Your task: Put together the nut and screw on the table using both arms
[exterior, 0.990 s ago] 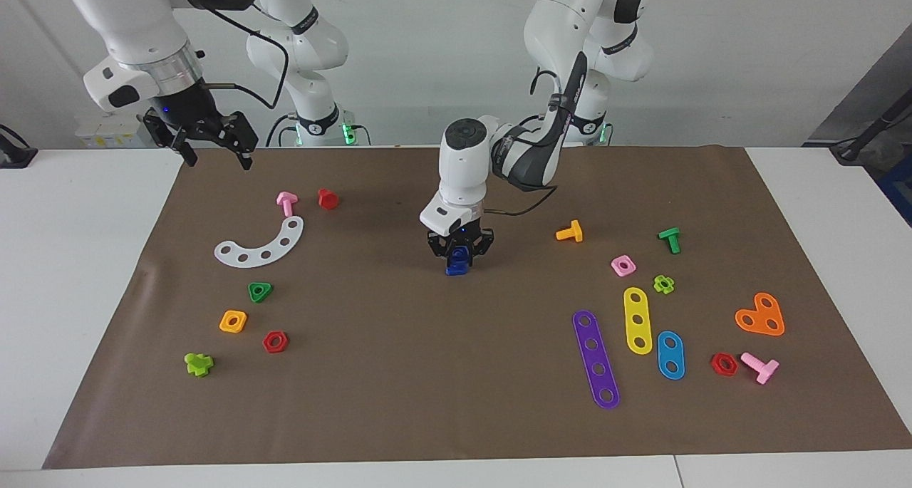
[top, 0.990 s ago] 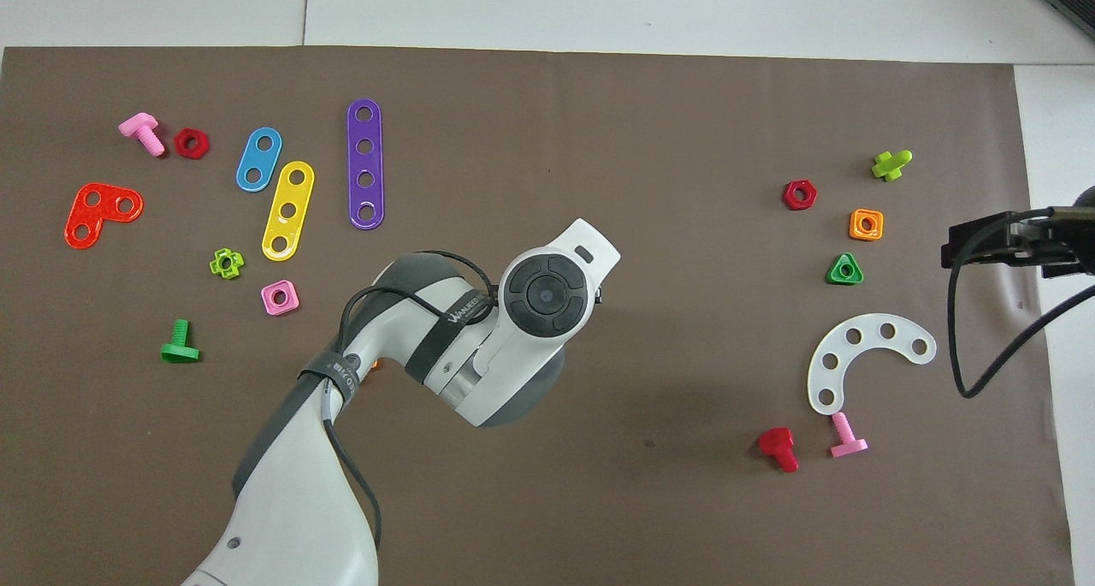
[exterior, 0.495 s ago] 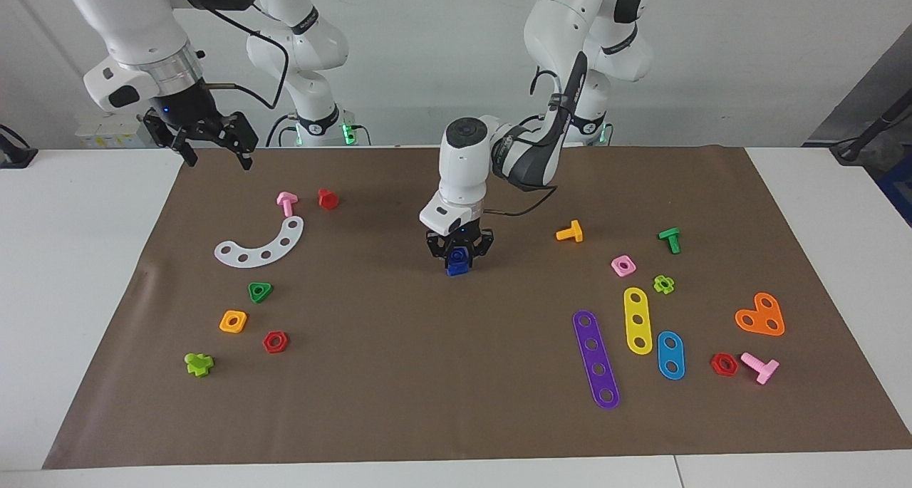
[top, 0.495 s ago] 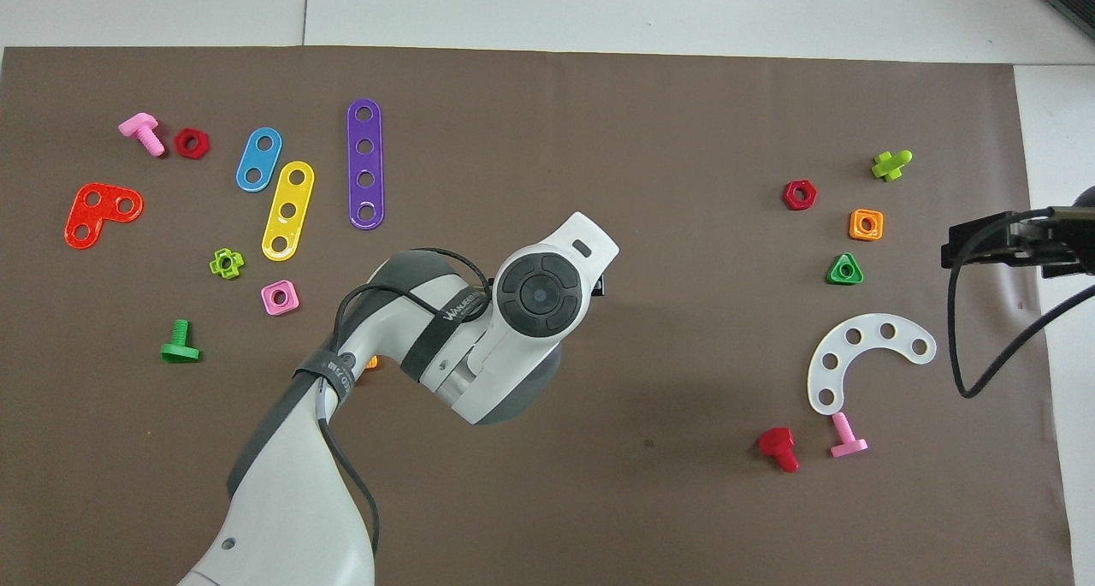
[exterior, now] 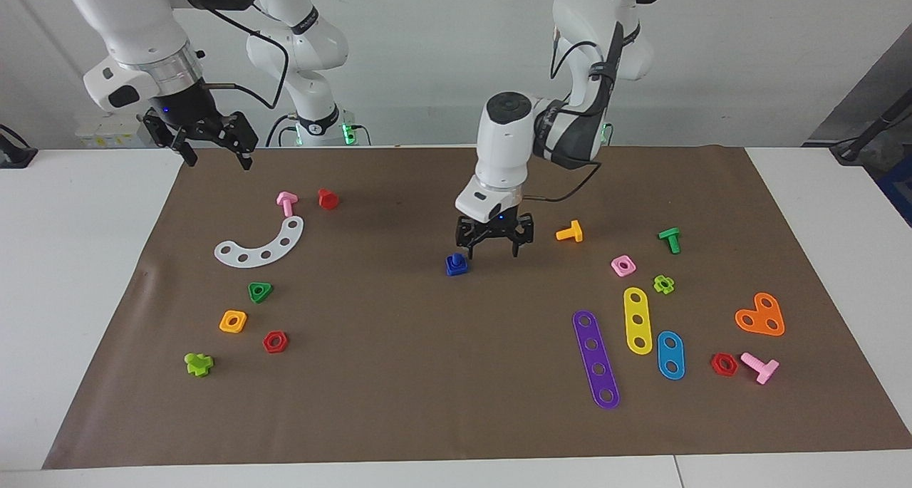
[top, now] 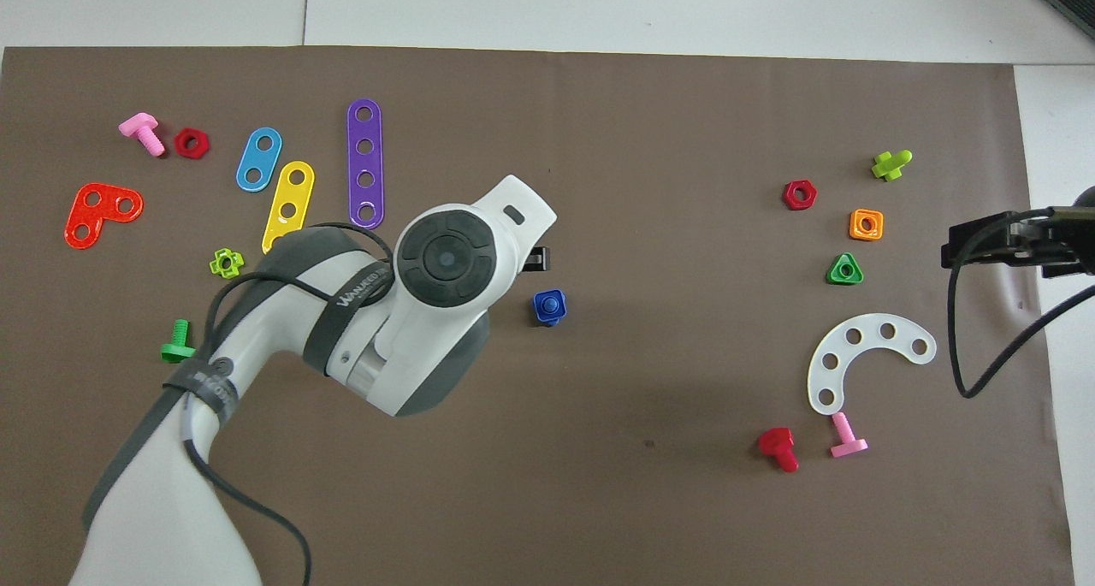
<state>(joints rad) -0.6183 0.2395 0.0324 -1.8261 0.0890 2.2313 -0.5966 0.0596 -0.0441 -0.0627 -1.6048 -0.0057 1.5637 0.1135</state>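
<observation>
1. A plain pale wall (exterior: pixel 427 53) is running along the robots' end of the room, evenly lit and showing no strong shadows.
2. A wide white tabletop (exterior: pixel 78 260) is filling most of both views (a thin seam (top: pixel 305 8) is crossing its white surface at the end farthest from the robots).
3. A big brown mat (exterior: pixel 456 374) is lying flat over the middle of it, leaving white margins showing at both ends.
4. A dark slanted surface (exterior: pixel 866 100) is showing at the edge of the facing view, by the left arm's end of the table; what it is cannot be told.
</observation>
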